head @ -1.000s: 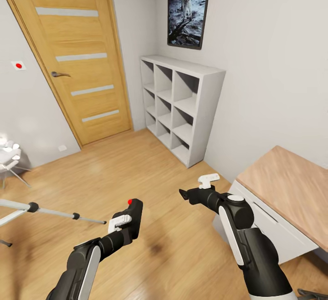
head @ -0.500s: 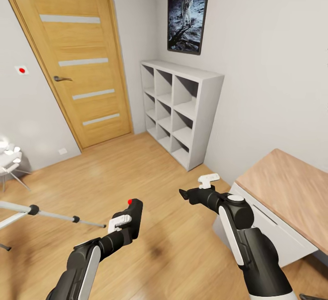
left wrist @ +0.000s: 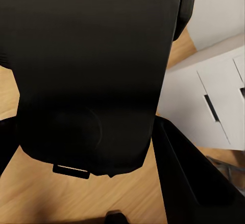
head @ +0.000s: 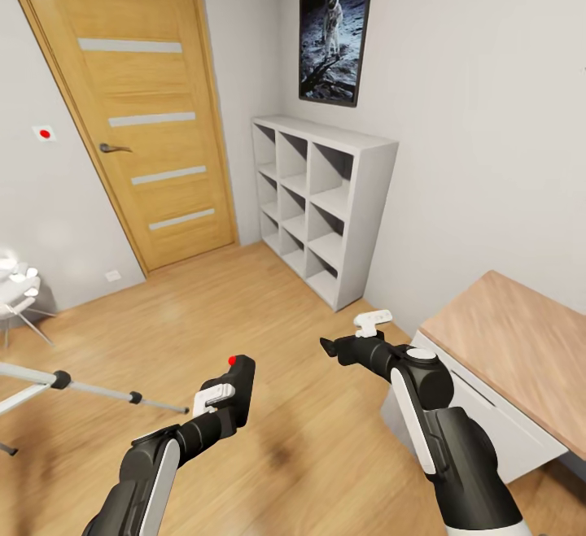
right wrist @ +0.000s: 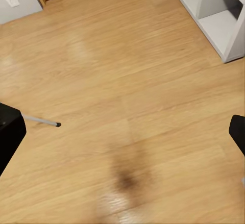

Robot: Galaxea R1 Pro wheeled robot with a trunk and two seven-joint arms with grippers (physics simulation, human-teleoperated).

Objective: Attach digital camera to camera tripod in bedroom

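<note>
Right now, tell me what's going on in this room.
The robot's left gripper is shut on the digital camera, a black body with a red dot, carried above the wood plank floor. The right gripper is open and holds nothing. The camera tripod reaches in at the left edge of the head view, standing upright, one silver leg pointing toward the camera. The camera is not yet attached to it. Ahead are an oak door and white cube shelves.

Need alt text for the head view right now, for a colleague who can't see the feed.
The left gripper holds the black digital camera, red dot up, over the wood floor, while the right gripper hangs empty and open. A silver leg of the camera tripod reaches in at the left edge; behind stand an oak door, white cube shelves and an astronaut poster.
</note>
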